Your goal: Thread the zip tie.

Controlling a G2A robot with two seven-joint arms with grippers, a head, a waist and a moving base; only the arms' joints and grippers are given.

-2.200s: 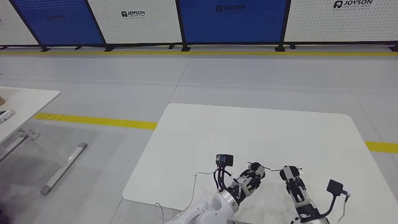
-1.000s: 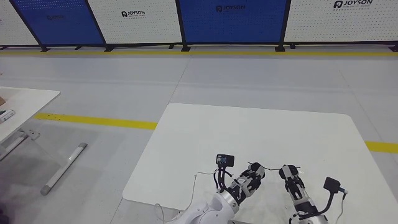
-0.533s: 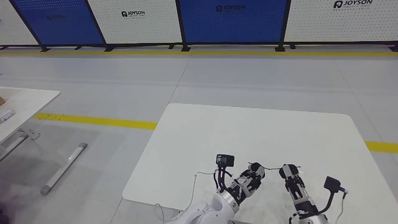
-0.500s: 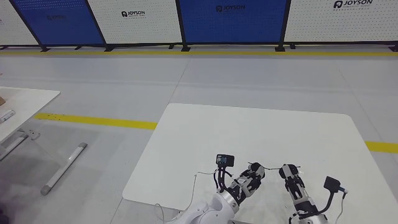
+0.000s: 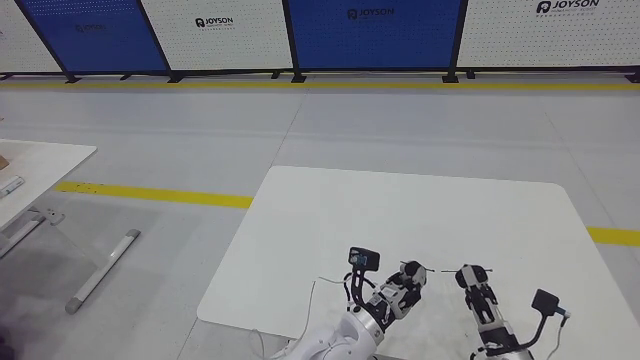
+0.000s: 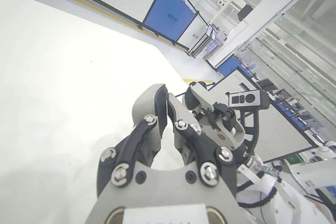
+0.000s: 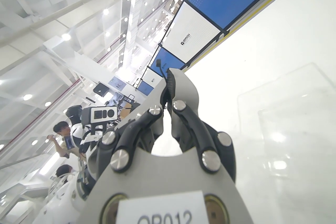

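Black zip tie [image 7: 158, 62], clamped by right fingers [image 7: 187, 93] (left fingers [image 6: 147, 107] too)

zip tie [image 7: 159, 64]: mostly hidden between fingers [image 7: 187, 91] of right gripper [image 7: 169, 73] | arms [image 5: 488, 322]: cut by top view's lower edge

left pincer [image 6: 167, 102]: your fingers pressed together, above the white bench [image 6: 65, 64]
zip tie [image 6: 181, 94]: thin black strand, from its tip toward right pincer [image 6: 193, 91]

Bright ceiling lights [image 7: 65, 36] glare off the white table [image 6: 65, 72]; wrist views bow outward.
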